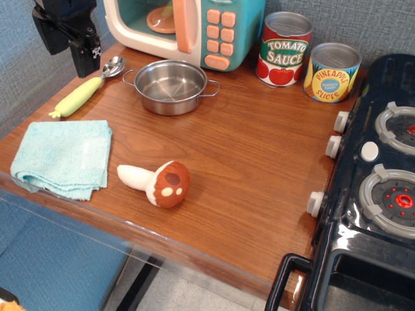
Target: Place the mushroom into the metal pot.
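One mushroom point(157, 182) lies on its side near worktop point(246, 168) front edge, well apart from metal pot point(171, 86). Looks light, soft, plush; grip across stem. Hand point(85, 57) high, far-left; grip state unclear.

1 mushroom point(157, 182), 1 metal pot point(170, 86), 2 tin cans point(283, 49) point(331, 72), 1 spoon point(87, 87), 1 cloth point(61, 157), 1 toy microwave point(188, 27), 1 toy stove point(376, 188).

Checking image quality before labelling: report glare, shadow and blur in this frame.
In the observation.image view, lighting is even and focus sharp; the metal pot shows bright reflections inside, the black stove carries glossy highlights, the mushroom casts a soft shadow on the table, and the gripper at top left is dark, its detail hard to read.
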Action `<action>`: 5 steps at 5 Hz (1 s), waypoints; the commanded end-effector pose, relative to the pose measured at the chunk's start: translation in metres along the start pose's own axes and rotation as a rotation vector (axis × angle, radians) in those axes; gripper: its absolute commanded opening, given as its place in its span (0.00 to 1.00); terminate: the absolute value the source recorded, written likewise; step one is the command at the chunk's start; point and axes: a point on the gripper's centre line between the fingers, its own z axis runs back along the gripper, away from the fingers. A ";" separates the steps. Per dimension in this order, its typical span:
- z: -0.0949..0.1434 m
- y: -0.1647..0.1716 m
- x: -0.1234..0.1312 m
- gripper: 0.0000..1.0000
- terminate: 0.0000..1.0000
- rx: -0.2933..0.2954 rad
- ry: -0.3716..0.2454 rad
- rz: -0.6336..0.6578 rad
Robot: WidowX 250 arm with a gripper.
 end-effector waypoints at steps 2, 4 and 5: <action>-0.004 -0.020 -0.012 1.00 0.00 0.012 0.055 -0.060; 0.011 -0.080 -0.032 1.00 0.00 -0.075 0.022 -0.205; 0.014 -0.122 -0.043 1.00 0.00 -0.120 0.026 -0.223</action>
